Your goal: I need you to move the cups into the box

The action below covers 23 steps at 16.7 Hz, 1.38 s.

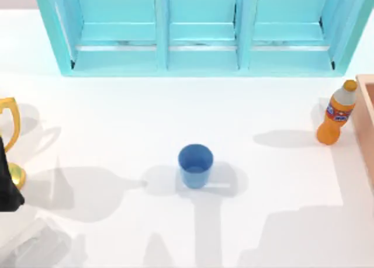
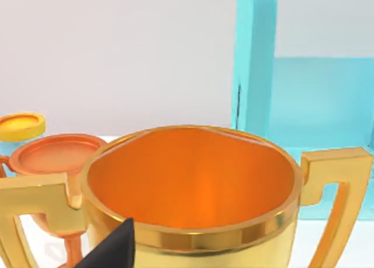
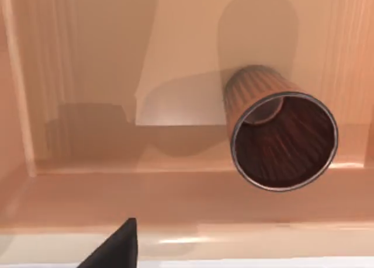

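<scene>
A white surface (image 1: pixel 117 116) is seen from above, with a turquoise cabinet (image 1: pixel 201 31) standing along the upper part of the frame. The blue cup (image 1: pixel 195 164) stands upright near the middle of the surface, a little below the centre, with its mouth open upward and nothing touching it. At the right edge of the frame a strip of the tan box (image 1: pixel 367 125) is visible, and an orange bottle (image 1: pixel 337 112) stands just beside its wall, at the upper right. At the left edge, a gold trophy (image 1: pixel 10 136) is partly seen, and a dark part of the left arm (image 1: pixel 7 183) lies in front of it, at the lower left.

In the left wrist view the trophy (image 2: pixel 190 189) is shown very close, with a smaller orange goblet-like piece (image 2: pixel 55 157) and a yellow-capped object (image 2: pixel 21 125) behind it. A black tip, probably one of the left fingers (image 2: pixel 114 247), is seen at the lower edge; how far the left fingers are spread cannot be told.

In the right wrist view the ribbed brown cup (image 3: pixel 280 134) is seen inside the box (image 3: pixel 87 75), apparently standing upright with the dark inside turned toward the camera. A black tip of the right fingers (image 3: pixel 114 247) is at the lower edge, apart from the cup; the opening of the right fingers cannot be told either.
</scene>
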Each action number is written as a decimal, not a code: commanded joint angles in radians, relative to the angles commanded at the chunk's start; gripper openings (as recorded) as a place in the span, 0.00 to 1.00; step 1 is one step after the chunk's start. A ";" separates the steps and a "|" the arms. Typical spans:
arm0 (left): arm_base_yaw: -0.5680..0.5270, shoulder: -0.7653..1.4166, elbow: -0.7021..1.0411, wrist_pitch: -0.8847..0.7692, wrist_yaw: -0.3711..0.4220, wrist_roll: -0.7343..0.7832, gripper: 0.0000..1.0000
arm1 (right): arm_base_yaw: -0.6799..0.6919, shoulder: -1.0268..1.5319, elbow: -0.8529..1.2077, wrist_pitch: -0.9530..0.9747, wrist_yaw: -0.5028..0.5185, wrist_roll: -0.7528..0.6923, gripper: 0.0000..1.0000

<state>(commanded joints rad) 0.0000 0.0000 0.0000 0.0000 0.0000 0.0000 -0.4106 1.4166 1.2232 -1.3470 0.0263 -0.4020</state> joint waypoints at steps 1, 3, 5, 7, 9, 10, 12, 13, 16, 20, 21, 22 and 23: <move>0.000 0.000 0.000 0.000 0.000 0.000 1.00 | 0.000 0.002 0.045 -0.043 0.000 0.000 1.00; 0.000 0.000 0.000 0.000 0.000 0.000 1.00 | 0.000 0.001 0.136 -0.128 0.000 0.000 1.00; 0.000 0.000 0.000 0.000 0.000 0.000 1.00 | 0.000 0.001 0.194 -0.184 -0.001 -0.001 1.00; 0.000 0.000 0.000 0.000 0.000 0.000 1.00 | 0.000 0.002 0.212 -0.201 -0.001 -0.001 1.00; 0.000 0.000 0.000 0.000 0.000 0.000 1.00 | 0.000 0.002 0.212 -0.201 -0.001 -0.001 1.00; 0.000 0.000 0.000 0.000 0.000 0.000 1.00 | 0.002 0.000 0.210 -0.199 -0.001 -0.001 1.00; 0.000 0.000 0.000 0.000 0.000 0.000 1.00 | 0.013 0.010 0.219 -0.201 -0.001 0.010 1.00; 0.000 0.000 0.000 0.000 0.000 0.000 1.00 | 0.032 0.027 0.233 -0.202 -0.001 0.029 1.00; 0.000 0.000 0.000 0.000 0.000 0.000 1.00 | 0.139 0.116 0.306 -0.201 -0.003 0.136 1.00; 0.000 0.000 0.000 0.000 0.000 0.000 1.00 | 0.364 0.292 0.452 -0.191 -0.007 0.367 1.00; 0.000 0.000 0.000 0.000 0.000 0.000 1.00 | 0.429 0.340 0.491 -0.186 -0.008 0.433 1.00; 0.000 0.000 0.000 0.000 0.000 0.000 1.00 | 0.496 0.389 0.531 -0.180 -0.009 0.501 1.00; 0.000 0.000 0.000 0.000 0.000 0.000 1.00 | 0.565 0.438 0.571 -0.173 -0.011 0.570 1.00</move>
<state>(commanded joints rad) 0.0000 0.0000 0.0000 0.0000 0.0000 0.0000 0.1541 1.8546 1.7940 -1.5197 0.0154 0.1678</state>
